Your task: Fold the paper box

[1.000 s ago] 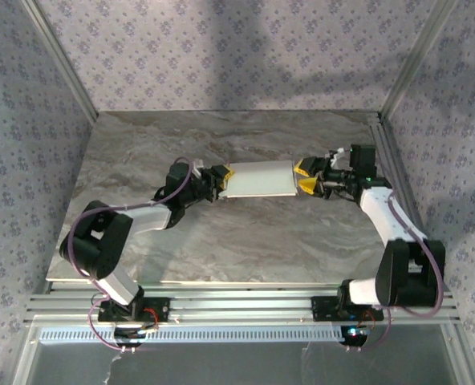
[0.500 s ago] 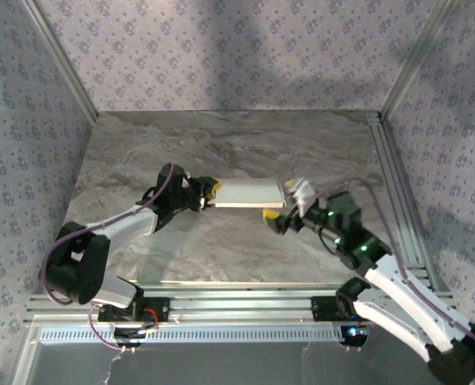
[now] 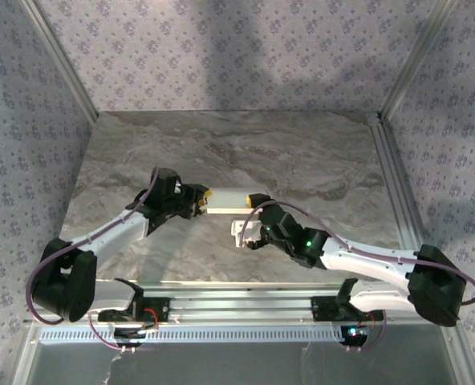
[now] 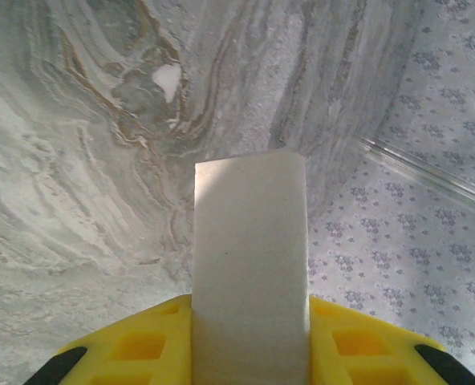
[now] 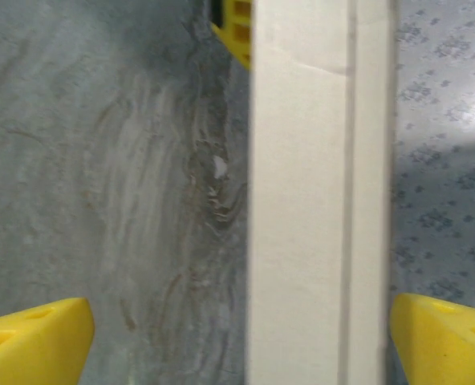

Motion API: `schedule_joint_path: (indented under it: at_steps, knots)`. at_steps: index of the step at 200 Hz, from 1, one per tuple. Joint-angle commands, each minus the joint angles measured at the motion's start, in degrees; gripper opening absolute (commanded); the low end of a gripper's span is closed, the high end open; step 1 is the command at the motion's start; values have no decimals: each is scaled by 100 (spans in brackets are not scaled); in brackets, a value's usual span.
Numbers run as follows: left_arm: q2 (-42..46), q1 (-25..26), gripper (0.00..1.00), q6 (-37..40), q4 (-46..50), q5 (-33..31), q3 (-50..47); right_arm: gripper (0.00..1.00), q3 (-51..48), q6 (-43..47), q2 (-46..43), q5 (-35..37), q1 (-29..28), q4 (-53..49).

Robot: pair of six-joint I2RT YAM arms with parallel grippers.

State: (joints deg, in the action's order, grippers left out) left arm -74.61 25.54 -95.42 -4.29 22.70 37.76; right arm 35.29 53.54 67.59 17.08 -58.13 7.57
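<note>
The left claw (image 4: 250, 341) is clamped on one end of the paper box (image 3: 228, 200), holding it out over the middle of the counter (image 3: 318, 152), seemingly so the right claw (image 5: 239, 337), spread wide open astride the far end, can close in and press it.

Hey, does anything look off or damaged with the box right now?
Slightly. The paper box has a short kinked crease across its wide panel near the end held by the left gripper. It also sits off-centre between the open fingers of the right gripper, close to one.
</note>
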Motion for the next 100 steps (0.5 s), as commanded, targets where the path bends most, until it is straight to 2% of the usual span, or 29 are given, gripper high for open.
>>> schedule_joint_path:
  at_steps: [1, 23, 35, 59, 82, 100]
  knots:
    - [148, -24, 23, -259, 164, 80, -97, 90, 367, 203, 88, 242, 49, 79]
    - [157, -14, 23, -320, 45, 126, -138, 69, 737, -136, 315, -97, 161, -511]
    - [174, -14, 23, -319, 43, 143, -129, 64, 890, -283, 426, -303, 208, -801]
    - [241, -6, 23, -302, 69, 143, -119, 64, 1119, -533, 590, -592, 259, -1221]
    - [276, -18, 23, -285, 104, 97, -146, 74, 1238, -836, 614, -792, 268, -1494]
    - [246, -33, 23, -307, 67, 99, -172, 77, 1258, -1026, 495, -953, 268, -1679]
